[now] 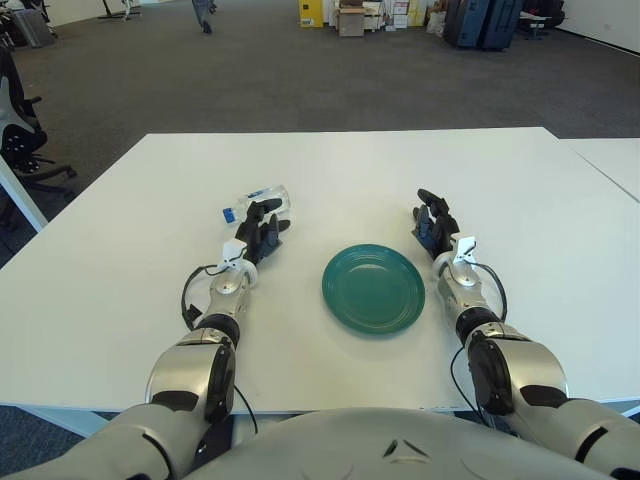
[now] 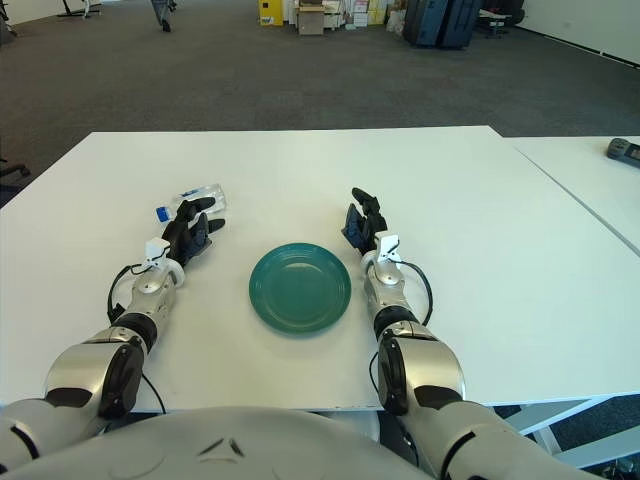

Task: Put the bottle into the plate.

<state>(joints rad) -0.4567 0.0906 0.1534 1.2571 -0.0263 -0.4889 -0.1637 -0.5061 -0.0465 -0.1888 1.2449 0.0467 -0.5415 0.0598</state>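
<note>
- The bottle (image 1: 258, 203) lies on its side on the white table (image 1: 120, 270), left of centre in the frame, its blue cap end pointing toward the left edge and its clear body running up and to the right.
- The left hand (image 1: 260, 232) sits directly below the bottle in the picture, fingertips at or touching its near side; whether there is real contact I cannot tell. Its dark fingers are loosely spread and hold nothing.
- The bottle's long axis runs roughly across the line of the left forearm, so the fingers meet it broadside, which I judge a fair approach for wrapping around the body.
- The green plate (image 1: 373, 288) rests at centre frame, lower and to the right of the bottle, apart from it, with nothing on it.
- The right hand (image 1: 435, 225) shows just beside the plate's upper right rim, fingers relaxed and holding nothing, with the plate between it and the bottle.
- Of the 2 hands, the left is plainly nearer the bottle.
</note>
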